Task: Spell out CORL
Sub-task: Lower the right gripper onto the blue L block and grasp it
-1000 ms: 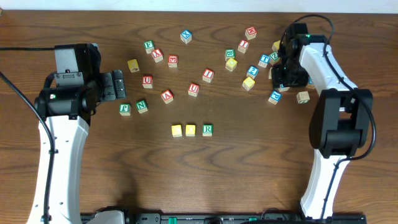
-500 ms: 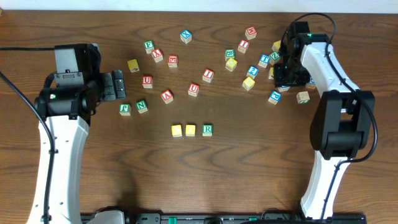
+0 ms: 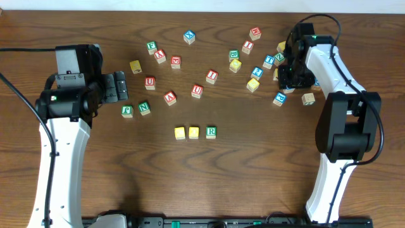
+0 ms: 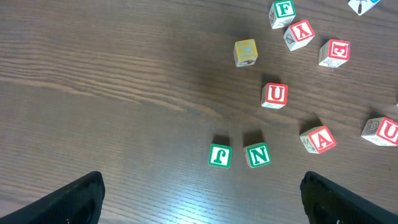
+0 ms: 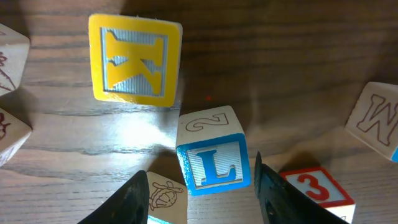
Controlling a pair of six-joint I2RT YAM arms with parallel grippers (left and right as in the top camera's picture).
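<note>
Two yellow cubes [image 3: 180, 133] [image 3: 193, 132] and the white cube with a green R [image 3: 211, 132] stand in a row at the table's middle front. Lying tilted on the wood, the blue L cube [image 5: 214, 163] is between the fingers of my right gripper [image 5: 202, 199]. That gripper is open: its right finger is against the cube's edge, and its left finger is apart from it, beyond a turtle-picture cube [image 5: 166, 193]. From overhead the right gripper [image 3: 288, 77] hides the L cube. My left gripper [image 3: 118, 87] stands wide open with nothing between its fingers, beside the green J and N cubes [image 4: 239, 155].
A yellow K cube [image 5: 135, 59] lies just beyond the L cube, a red 3 cube [image 5: 317, 190] to its right and a W cube [image 5: 376, 121] farther right. Several red-, green- and blue-lettered cubes [image 3: 197, 90] are scattered across the far half of the table.
My right gripper has stayed in place over the cube cluster. The left arm and the row of three cubes have not moved.
</note>
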